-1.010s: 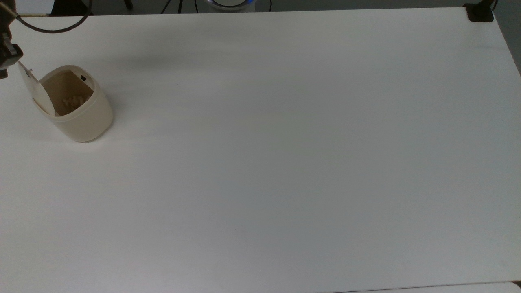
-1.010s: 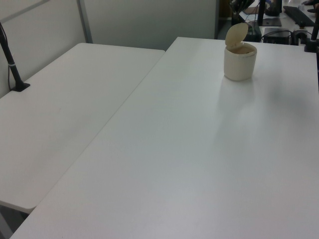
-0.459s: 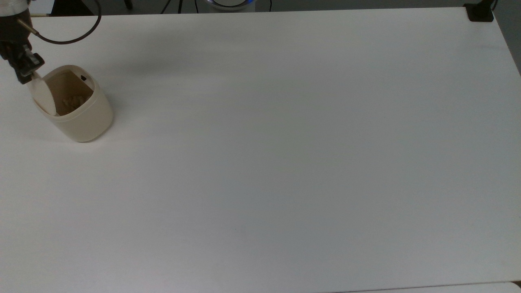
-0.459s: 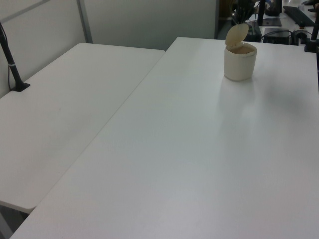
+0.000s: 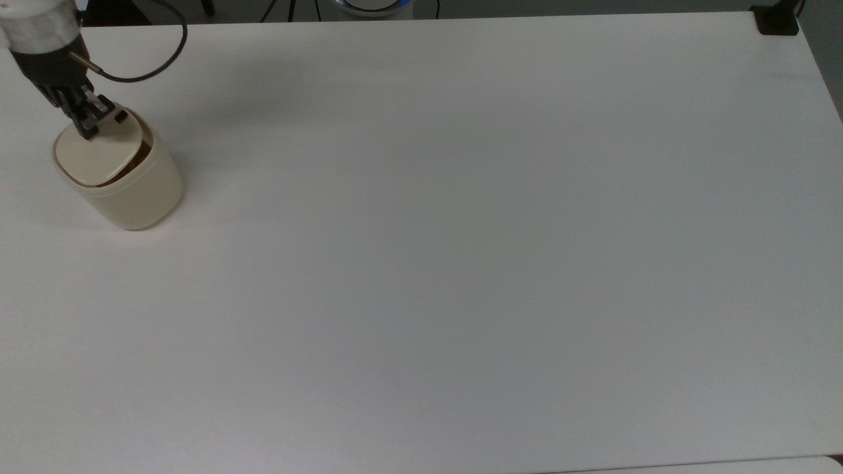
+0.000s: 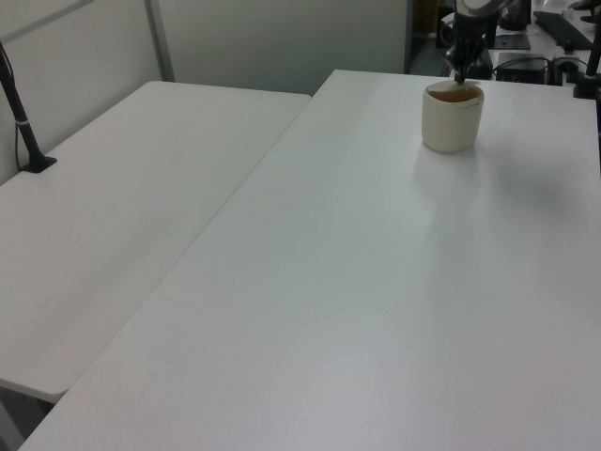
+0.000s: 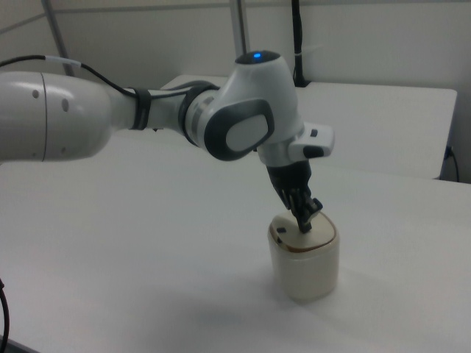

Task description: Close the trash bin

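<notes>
One trash bin point(image 5: 125, 178) seen on white counter point(image 5: 461, 263), near top view's left edge — lid point(image 5: 99, 151) lowered, dark gap left at rim. One gripper point(image 5: 92, 122) pressed on lid edge; jaws narrow, nothing held.

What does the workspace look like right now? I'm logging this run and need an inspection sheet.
Surface: white table, bare apart from the bin.
Job's things: small cream-beige plastic trash bin, flat hinged lid nearly down, a dark gap at the rim.
Clutter: nothing seen.
Grippers: gripper on the lid's edge.
Cables: black cable looping from the wrist.
Surroundings: second white table, black clamp at the corner.
</notes>
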`<state>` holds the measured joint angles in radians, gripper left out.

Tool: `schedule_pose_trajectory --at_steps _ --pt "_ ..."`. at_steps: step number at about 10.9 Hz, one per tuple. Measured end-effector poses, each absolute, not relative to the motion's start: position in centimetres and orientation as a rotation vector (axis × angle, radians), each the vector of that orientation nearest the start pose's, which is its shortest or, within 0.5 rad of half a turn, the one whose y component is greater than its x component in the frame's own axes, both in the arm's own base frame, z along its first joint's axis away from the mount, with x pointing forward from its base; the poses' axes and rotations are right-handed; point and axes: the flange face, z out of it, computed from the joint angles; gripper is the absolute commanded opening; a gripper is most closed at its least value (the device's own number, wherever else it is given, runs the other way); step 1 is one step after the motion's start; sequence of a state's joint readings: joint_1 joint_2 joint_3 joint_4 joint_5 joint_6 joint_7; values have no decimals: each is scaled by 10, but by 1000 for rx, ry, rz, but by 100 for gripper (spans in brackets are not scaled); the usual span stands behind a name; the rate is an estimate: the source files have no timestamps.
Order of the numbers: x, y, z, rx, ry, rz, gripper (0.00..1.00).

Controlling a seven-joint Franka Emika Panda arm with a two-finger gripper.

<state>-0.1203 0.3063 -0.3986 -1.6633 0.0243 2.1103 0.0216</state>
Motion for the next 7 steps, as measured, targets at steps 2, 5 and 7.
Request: schedule_pose_trajectory --at_steps 2,5,7 --pt "584 -302 444 -3157 838 -239 0" --pt "583 -302 444 -3158 831 -247 1" --pt "583 -300 454 -3155 826 -277 12"
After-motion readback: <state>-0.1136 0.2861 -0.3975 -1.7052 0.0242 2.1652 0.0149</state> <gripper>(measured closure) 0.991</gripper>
